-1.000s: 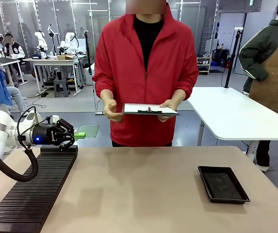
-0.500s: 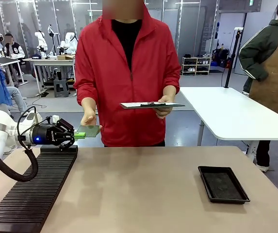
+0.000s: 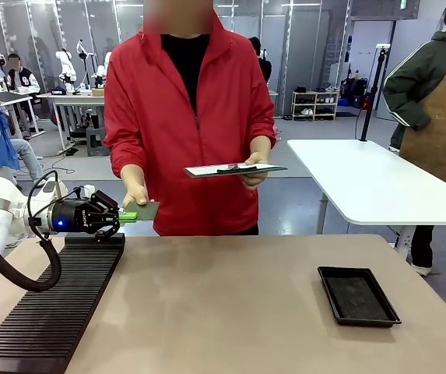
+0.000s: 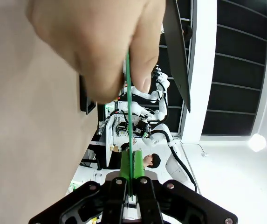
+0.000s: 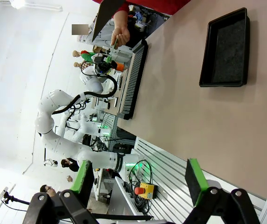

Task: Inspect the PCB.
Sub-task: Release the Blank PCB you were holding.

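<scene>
The PCB is a thin green board held out flat above the table's far left edge. My left gripper is shut on its near end. A person in a red jacket pinches its far end with one hand. In the left wrist view the PCB shows edge-on as a green line running from my green pads up into the person's fingers. My right gripper stands open with nothing between its fingers, high above the table.
The person holds a clipboard with white paper level in the other hand. A black slotted rack lies along the table's left side under my left gripper. A shallow black tray sits at the right. Another white table stands behind.
The person stepped toward picture left, took one hand off the clipboard and closed it on the PCB's far end. My left gripper has kept its place and grip.
</scene>
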`<state>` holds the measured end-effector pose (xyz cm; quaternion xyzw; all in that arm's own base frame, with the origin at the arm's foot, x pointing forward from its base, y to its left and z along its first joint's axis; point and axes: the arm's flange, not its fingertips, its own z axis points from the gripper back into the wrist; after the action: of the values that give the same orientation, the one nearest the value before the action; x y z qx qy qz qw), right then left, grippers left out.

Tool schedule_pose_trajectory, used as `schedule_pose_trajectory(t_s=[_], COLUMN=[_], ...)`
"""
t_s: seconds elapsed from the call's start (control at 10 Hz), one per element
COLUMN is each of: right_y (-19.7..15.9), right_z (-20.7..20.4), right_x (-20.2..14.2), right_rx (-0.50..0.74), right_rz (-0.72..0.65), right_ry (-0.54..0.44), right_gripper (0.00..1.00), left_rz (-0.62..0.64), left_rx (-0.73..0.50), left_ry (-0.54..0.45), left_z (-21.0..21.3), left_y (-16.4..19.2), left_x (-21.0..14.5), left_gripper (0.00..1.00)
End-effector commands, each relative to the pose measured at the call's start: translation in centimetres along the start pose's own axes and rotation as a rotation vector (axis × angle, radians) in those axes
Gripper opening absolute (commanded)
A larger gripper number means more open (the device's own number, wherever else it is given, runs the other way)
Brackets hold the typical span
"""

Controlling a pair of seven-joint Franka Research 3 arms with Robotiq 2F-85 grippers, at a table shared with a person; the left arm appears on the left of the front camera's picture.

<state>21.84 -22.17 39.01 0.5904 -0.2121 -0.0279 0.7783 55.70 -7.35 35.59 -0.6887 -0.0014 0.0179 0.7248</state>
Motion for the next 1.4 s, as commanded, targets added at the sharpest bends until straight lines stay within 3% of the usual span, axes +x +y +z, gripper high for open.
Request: schedule_pose_trajectory(t_s=[0.0,0.6,0.7,0.8,0.9,1.0,1.1,1.2,1.3], right_y=[0.03,0.03,0.03,0.03,0.03,0.03,0.03,0.03,0.03], right_z=[0.08,0.08,0.08,0.08,0.08,0.08,0.08,0.08,0.08], right_x=[0.06,0.06,0.06,0.06,0.06,0.06,0.06,0.06,0.06], right_rx=[0.010,0.010,0.010,0.010,0.010,0.010,0.010,0.010,0.010], right_rz=[0.016,0.016,0.016,0.016,0.016,0.016,0.016,0.016,0.016], right_ry=[-0.010,-0.010,-0.010,-0.010,-0.010,-0.010,-0.010,-0.010,-0.010], right_gripper=[1.00,1.00,1.00,1.00,1.00,1.00,1.00,1.00,1.00], left_rz=[0.002,0.002,0.000,0.011,0.015,0.018,0.019,0.022,0.022], left_rx=[-0.004,-0.004,-0.001,-0.031,-0.023,-0.026,-0.024,-0.024,-0.024], left_ry=[0.007,0.007,0.001,0.016,0.016,0.014,0.012,0.014,0.012], left_z=[-0.06,-0.06,-0.03,0.14,0.09,0.10,0.10,0.14,0.18], left_y=[-0.11,-0.11,0.00,-0.02,0.01,0.00,0.02,0.04,0.07], left_x=[-0.19,-0.19,-0.01,-0.02,-0.01,0.02,0.07,0.07,0.07], left_gripper=[0.03,0.03,0.34,0.31,0.61,0.34,0.89,0.61,1.00])
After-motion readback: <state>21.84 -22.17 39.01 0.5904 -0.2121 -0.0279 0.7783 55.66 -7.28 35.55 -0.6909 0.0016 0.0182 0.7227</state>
